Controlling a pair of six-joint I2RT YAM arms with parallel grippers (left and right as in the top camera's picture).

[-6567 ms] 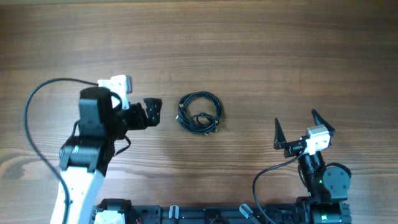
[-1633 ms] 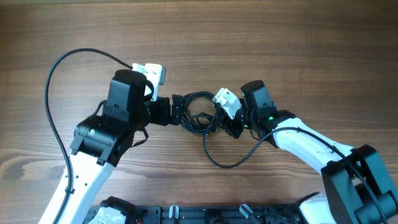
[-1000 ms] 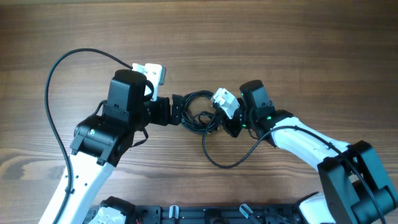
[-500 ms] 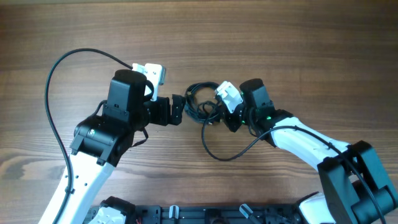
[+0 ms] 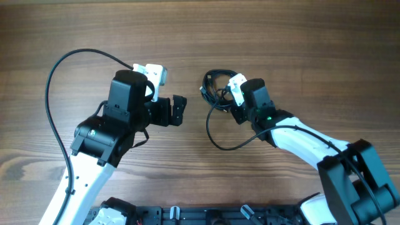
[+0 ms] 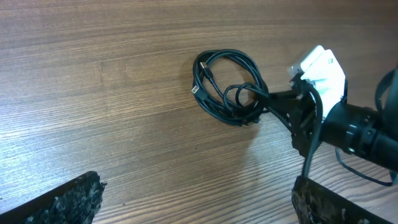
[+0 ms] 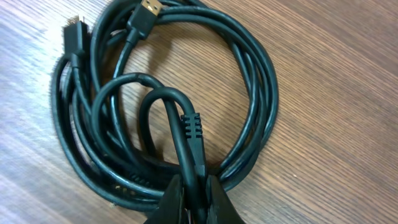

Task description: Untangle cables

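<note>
The cables (image 5: pixel 208 85) are one tight black coil of thin cords lying on the wooden table, right of centre. My right gripper (image 5: pixel 224 95) is shut on one strand at the coil's near edge. In the right wrist view the jaws (image 7: pixel 194 194) pinch a cord just below its ribbed strain relief (image 7: pixel 188 127), and a gold USB plug (image 7: pixel 148 7) shows at the top. My left gripper (image 5: pixel 179 110) stands wide open to the left of the coil, apart from it. Its rough black fingers (image 6: pixel 62 202) frame bare wood, with the coil (image 6: pixel 217 107) ahead of them.
The right arm's own thicker black wire (image 5: pixel 215 140) loops over the table below the coil. The left arm's wire (image 5: pixel 56 69) arcs out to the left. The arms' base rail (image 5: pixel 206 215) runs along the front edge.
The right gripper has pulled the coil away from the left gripper, toward the back and a little right. The left arm has moved a little and stayed open.
</note>
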